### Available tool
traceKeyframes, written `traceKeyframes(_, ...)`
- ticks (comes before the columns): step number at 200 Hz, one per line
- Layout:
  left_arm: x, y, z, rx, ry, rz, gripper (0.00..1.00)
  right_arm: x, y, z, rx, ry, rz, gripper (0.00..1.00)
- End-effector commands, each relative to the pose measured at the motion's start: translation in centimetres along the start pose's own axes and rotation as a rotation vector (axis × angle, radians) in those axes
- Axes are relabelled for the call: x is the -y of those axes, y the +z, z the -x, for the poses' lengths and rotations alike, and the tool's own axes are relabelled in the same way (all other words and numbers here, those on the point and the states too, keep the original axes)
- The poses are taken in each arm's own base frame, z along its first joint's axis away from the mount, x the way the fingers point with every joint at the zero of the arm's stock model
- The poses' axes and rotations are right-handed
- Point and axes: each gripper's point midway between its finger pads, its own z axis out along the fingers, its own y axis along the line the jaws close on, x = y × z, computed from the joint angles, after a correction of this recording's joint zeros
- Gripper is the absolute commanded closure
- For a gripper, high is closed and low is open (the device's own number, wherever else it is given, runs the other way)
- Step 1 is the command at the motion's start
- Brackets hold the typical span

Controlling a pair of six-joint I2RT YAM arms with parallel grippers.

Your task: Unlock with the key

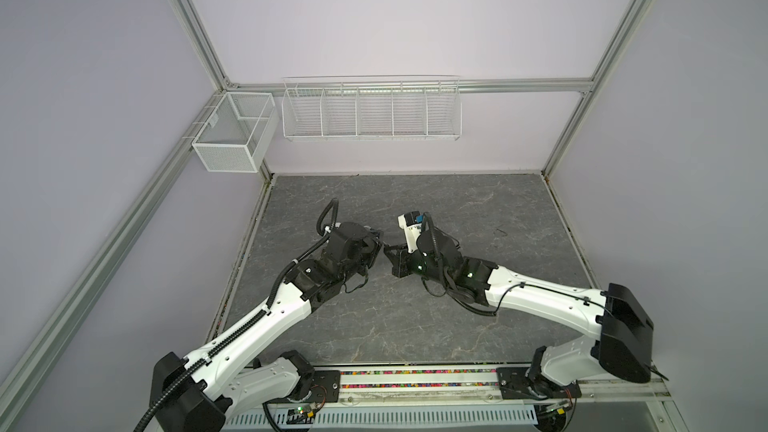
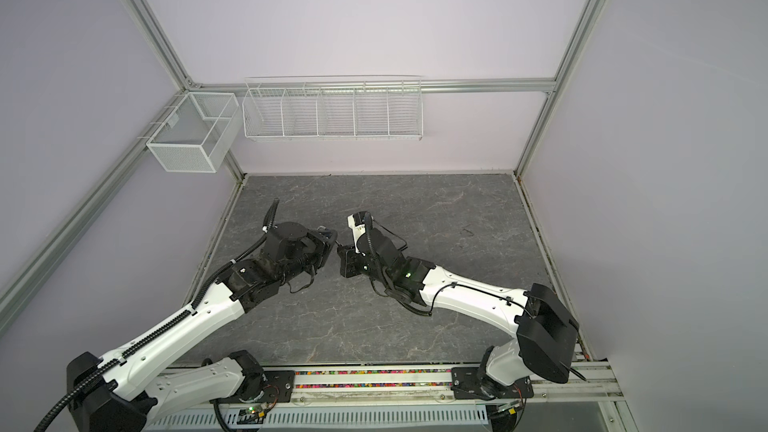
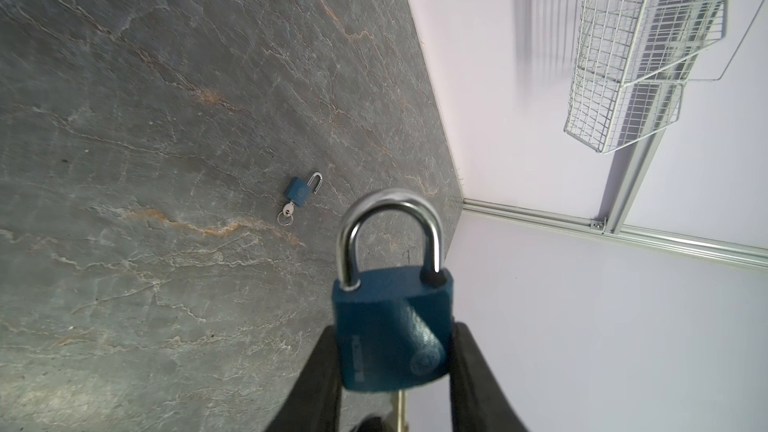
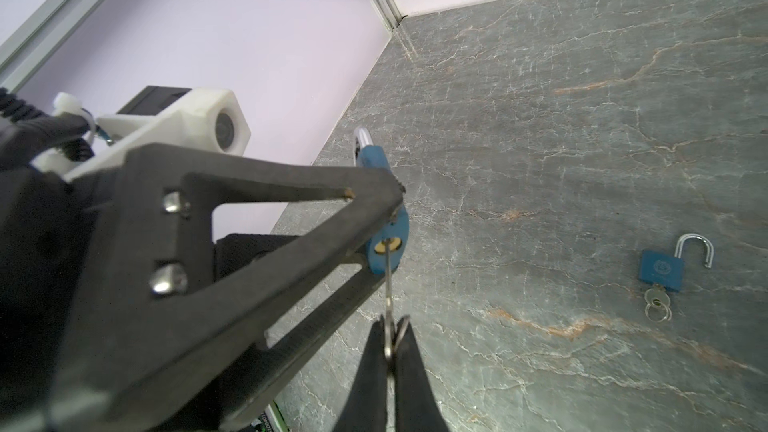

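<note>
Blue padlock (image 3: 386, 317) is clamped across its body by your left tool (image 3: 395, 363), held off the surface (image 4: 540, 118), shackle seated. Key (image 4: 388, 284) stands at the mouth of the keyway, its bow pinched by your right tool (image 4: 390, 334). Push in along the blade's axis without side load and brace the body. Second padlock (image 4: 660, 268) lies open, well right.
</note>
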Motion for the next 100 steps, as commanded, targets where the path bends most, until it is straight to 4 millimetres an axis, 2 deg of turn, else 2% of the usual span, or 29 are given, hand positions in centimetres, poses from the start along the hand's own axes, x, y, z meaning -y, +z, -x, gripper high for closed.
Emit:
traceKeyframes(1,-1.8,0.0,-3.8,-0.177,0.0,0.068,1.0,-7.2,-1.9,5.3,0.188,-0.059,0.254,0.94)
traceKeyframes(22,-1.7,-0.2,-3.9,-0.183,-0.008,0.056,1.0,-3.4,-1.3,5.7,0.201,-0.011,0.142,0.94)
traceKeyframes(31,-1.6,-0.3,-3.8,-0.177,-0.009,0.05,1.0,-2.6,-1.2,5.8,0.211,-0.019,0.115,0.94)
traceKeyframes(39,-1.6,-0.4,-3.8,-0.178,-0.012,0.051,1.0,-3.1,-1.1,5.6,0.21,-0.044,0.12,0.94)
traceKeyframes(59,-1.5,-0.2,-4.0,-0.19,-0.024,0.046,1.0,-7.3,-1.2,4.9,0.194,-0.097,0.223,0.93)
traceKeyframes(70,-1.5,0.1,-4.2,-0.199,-0.032,0.041,1.0,-8.4,-1.1,4.8,0.195,-0.108,0.226,0.94)
traceKeyframes(75,-1.5,0.1,-4.3,-0.204,-0.036,0.041,1.0,-8.2,-1.0,5.0,0.204,-0.092,0.225,0.94)
traceKeyframes(100,-2.2,0.1,-4.4,-0.205,-0.041,0.055,1.0,-4.7,-1.2,7.2,0.286,0.036,0.237,0.94)
